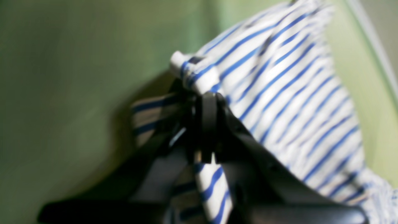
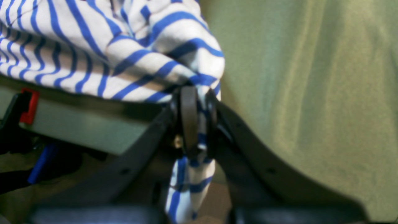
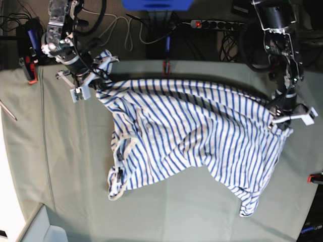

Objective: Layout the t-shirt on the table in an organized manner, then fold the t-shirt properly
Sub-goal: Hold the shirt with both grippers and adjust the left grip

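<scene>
The counter (image 3: pixel 60 166) is covered by a pale grey-green cloth with faint creases, and red clamps are seen at its edges: one (image 3: pixel 165 66) at the far edge above the t-shirt (image 3: pixel 192 136), one (image 3: pixel 31 75) at the far corner beyond the right claw (image 3: pixel 93 80), and one (image 3: pixel 315 177) at the edge past the shirt's lower hem. Beyond the far edge, a dark floor is strewn with cables, and a power strip (image 3: pixel 212 23) with a lit red switch is laid there. The blue-striped white t-shirt is spread across the middle of the counter, rumpled and unfolded, with its collar (image 3: pixel 117 176) turned toward the near edge and a sleeve or corner trailing toward the near side. In the base view, the shirt is stretched between the two claws, each at an opposite end of the fabric. The right claw is closed on a bunched corner of the shirt near the far edge; the right wrist view alone shows striped cloth pinched between the pads (image 2: pixel 189 118) with a tail hanging below, and the counter's edge with a red clamp (image 2: pixel 28 105) beside it. The left claw (image 3: pixel 282 115) is closed on the opposite end of the shirt; the blurred left wrist view alone shows a white hem fold gathered just above the closed tips (image 1: pixel 206 124), with green cloth behind.
</scene>
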